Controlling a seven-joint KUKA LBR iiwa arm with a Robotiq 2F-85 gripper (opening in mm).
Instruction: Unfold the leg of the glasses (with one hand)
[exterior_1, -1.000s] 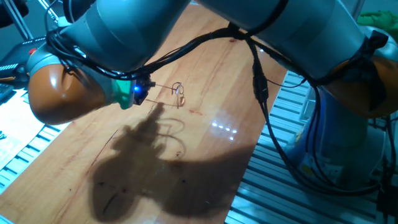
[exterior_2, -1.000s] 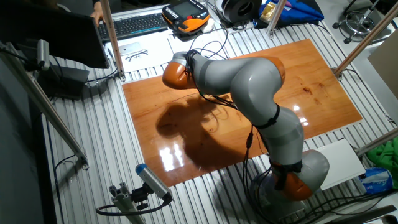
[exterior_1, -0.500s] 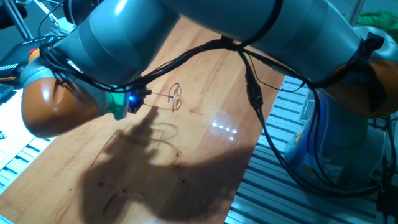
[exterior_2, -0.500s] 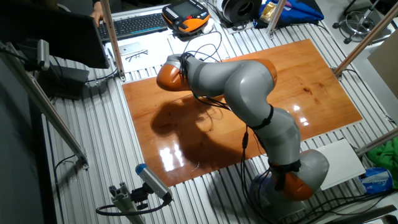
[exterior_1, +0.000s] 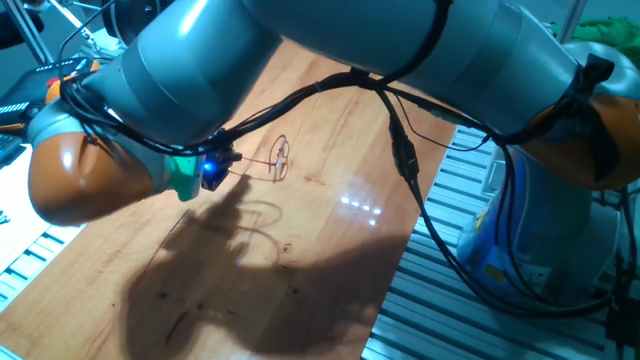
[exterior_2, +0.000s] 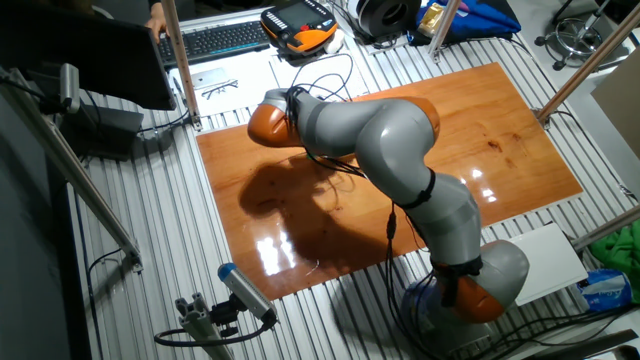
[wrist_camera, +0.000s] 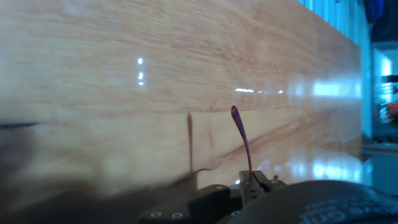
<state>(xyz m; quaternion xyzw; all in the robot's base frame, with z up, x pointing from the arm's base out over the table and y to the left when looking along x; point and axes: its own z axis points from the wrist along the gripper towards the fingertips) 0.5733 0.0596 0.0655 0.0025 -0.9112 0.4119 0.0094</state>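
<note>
Here the claw (exterior_1: 228, 158) is pinched shut on one fine wire leg of the glasses (exterior_1: 279, 157), holding them above the wooden worktop (exterior_1: 330, 120). In one fixed view the two slim oval rims hang just beyond the fingertips, tilted on edge, with the held leg running back from them to the claw; their shadow lies on the wood below, apart from the frame itself. In the hand view the fingertips (wrist_camera: 254, 182) are pressed together at the bottom edge, and a thin reddish leg tip rises from between them against the pale wood. In the other fixed view the arm (exterior_2: 380, 130) hides both claw and glasses.
</note>
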